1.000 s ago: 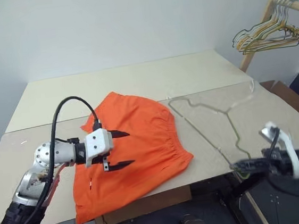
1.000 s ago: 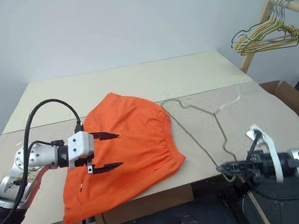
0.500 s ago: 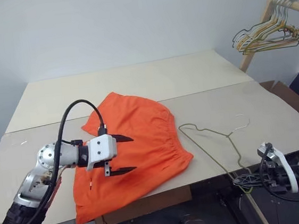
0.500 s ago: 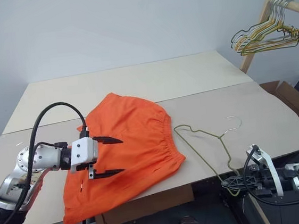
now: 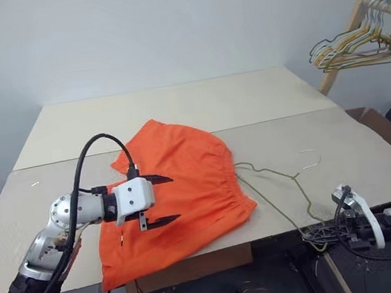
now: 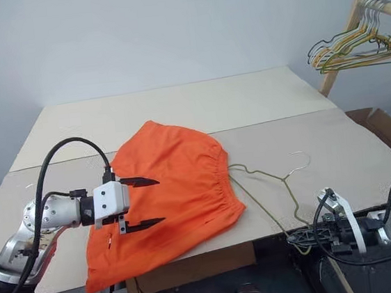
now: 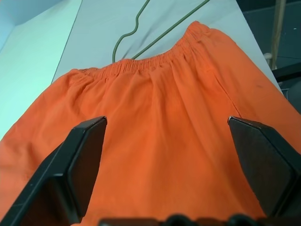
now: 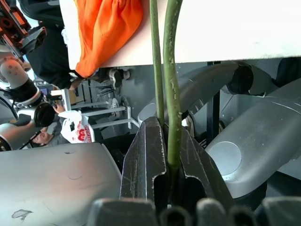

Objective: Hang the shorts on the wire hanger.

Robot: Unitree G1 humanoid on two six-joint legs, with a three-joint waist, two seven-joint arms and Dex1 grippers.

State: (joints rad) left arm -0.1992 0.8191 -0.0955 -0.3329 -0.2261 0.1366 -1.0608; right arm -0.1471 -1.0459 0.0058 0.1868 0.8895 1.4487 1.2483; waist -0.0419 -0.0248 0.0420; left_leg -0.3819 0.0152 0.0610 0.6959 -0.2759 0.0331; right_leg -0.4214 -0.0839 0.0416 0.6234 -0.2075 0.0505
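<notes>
Since a second ago, the wire hanger (image 5: 276,180) has come down from a raised tilt to lie flat on the table (image 5: 177,106), its hook (image 5: 310,155) now resting on the right half of the board, while our left gripper (image 5: 160,200) has barely shifted over the cloth. We see the shorts (image 5: 179,190) spread flat on the near middle of the table, waistband (image 5: 232,177) toward the right and touching the hanger's wire, one leg hem draping over the near edge. We judge them light, limp and easy to bunch, so a pinch at the gathered waistband, the thickest part, should hold best. The hanger looks thin, springy and likely to twist if held at one corner alone. Our right gripper (image 5: 315,232) sits just off the near right edge of the table, clamped tight on the hanger's near corner, as its wrist view shows the two wires (image 8: 164,75) pinched between the black fingers (image 8: 146,160). Our left gripper hovers with its fingers (image 7: 80,155) spread wide over the shorts, gripping nothing.
</notes>
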